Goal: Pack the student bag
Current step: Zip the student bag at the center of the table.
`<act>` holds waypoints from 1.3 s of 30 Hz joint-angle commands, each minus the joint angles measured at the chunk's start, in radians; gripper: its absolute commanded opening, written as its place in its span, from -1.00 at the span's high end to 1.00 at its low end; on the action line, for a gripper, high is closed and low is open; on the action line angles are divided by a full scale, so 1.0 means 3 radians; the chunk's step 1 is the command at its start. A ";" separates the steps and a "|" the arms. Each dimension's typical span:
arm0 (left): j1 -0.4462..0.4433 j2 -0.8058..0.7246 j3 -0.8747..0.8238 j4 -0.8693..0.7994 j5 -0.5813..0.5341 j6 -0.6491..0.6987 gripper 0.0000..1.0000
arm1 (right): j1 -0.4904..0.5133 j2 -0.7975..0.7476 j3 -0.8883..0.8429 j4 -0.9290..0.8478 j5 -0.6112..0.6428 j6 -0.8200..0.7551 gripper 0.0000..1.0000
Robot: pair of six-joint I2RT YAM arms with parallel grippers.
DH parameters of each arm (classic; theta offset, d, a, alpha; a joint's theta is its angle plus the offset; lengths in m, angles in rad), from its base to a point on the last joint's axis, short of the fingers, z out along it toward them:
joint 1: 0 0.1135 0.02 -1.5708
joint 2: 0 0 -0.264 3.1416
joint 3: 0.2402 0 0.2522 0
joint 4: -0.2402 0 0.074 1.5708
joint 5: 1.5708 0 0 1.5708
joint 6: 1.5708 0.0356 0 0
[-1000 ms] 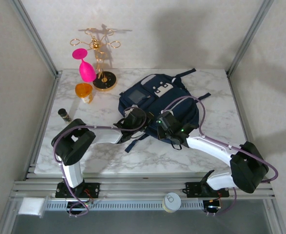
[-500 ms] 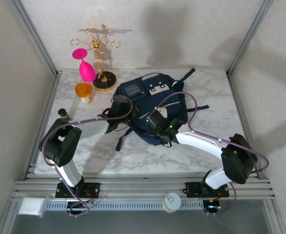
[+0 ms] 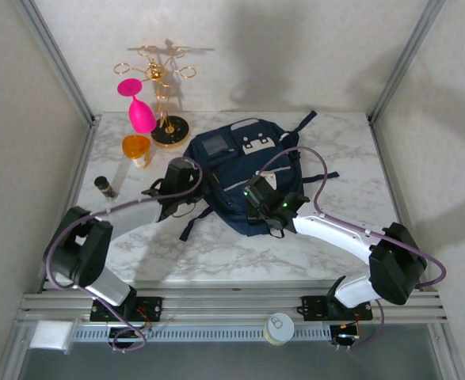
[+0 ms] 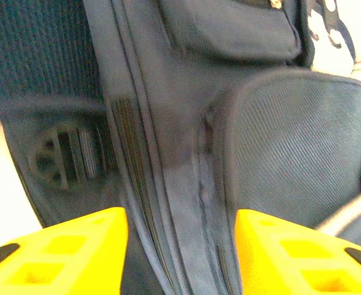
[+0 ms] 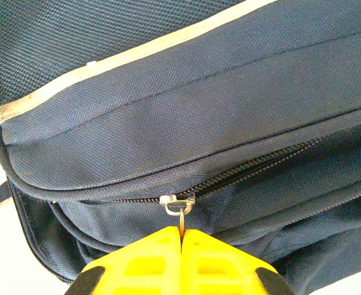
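The student bag [image 3: 240,170] is lying flat on the desk [image 3: 216,253]. At its near edge your right gripper [image 5: 181,236] is pinching the zipper pull [image 5: 181,212], jaws closed. Your left gripper [image 4: 180,246], jaws parted and gripping nothing, is hovering at the bag's left side. Brace the fabric there, then draw along the teeth without lifting.

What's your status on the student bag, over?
Right gripper shut on zipper pull. Left gripper open at student bag side, holding nothing. Loose strap trails under left arm.
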 commanded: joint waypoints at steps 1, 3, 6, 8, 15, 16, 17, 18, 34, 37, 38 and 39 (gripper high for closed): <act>-0.0213 -0.0209 -0.0165 0.0348 0.0000 -0.0444 -0.10 | 0.0042 -0.0003 -0.0074 -0.0017 -0.0008 -0.0061 1.00; -0.0360 -0.0265 -0.0203 0.0421 -0.0105 -0.0606 -0.16 | 0.0045 -0.0019 -0.0107 0.0045 -0.0041 -0.0089 1.00; -0.0566 -0.0240 -0.0164 0.0482 -0.0261 -0.0830 -0.20 | 0.0044 -0.0036 -0.0159 0.0076 0.0000 -0.0105 1.00; -0.0667 -0.0180 -0.0168 0.0640 -0.0378 -0.1049 -0.21 | 0.0040 -0.0064 -0.0195 0.0120 0.0005 -0.0120 1.00; -0.0863 0.0093 0.0015 0.0705 -0.0665 -0.1325 -0.18 | 0.0028 0.0004 -0.0195 0.0194 0.0064 -0.0172 1.00; -0.0877 0.0123 0.0040 0.0669 -0.0698 -0.1366 -0.15 | 0.0024 0.0009 -0.0205 0.0217 0.0056 -0.0172 1.00; -0.0898 0.0112 0.0034 0.0616 -0.0773 -0.1421 -0.14 | 0.0022 0.0013 -0.0203 0.0235 0.0039 -0.0182 1.00; -0.0921 0.0089 0.0000 0.0589 -0.0878 -0.1454 -0.13 | 0.0023 0.0014 -0.0198 0.0247 0.0038 -0.0186 1.00; -0.0978 0.0311 0.0031 0.0617 -0.1172 -0.1783 0.03 | 0.0005 0.0101 -0.0142 0.0337 0.0025 -0.0223 1.00; -0.0972 0.0401 0.0198 0.0518 -0.1231 -0.1704 0.25 | 0.0000 0.0112 -0.0143 0.0316 0.0047 -0.0223 1.00; -0.0972 0.0414 0.0227 0.0432 -0.1269 -0.1695 0.38 | 0.0003 0.0108 -0.0142 0.0294 0.0064 -0.0223 1.00; -0.0964 0.0415 0.0232 0.0397 -0.1285 -0.1691 0.47 | -0.0002 0.0104 -0.0134 0.0263 0.0097 -0.0221 1.00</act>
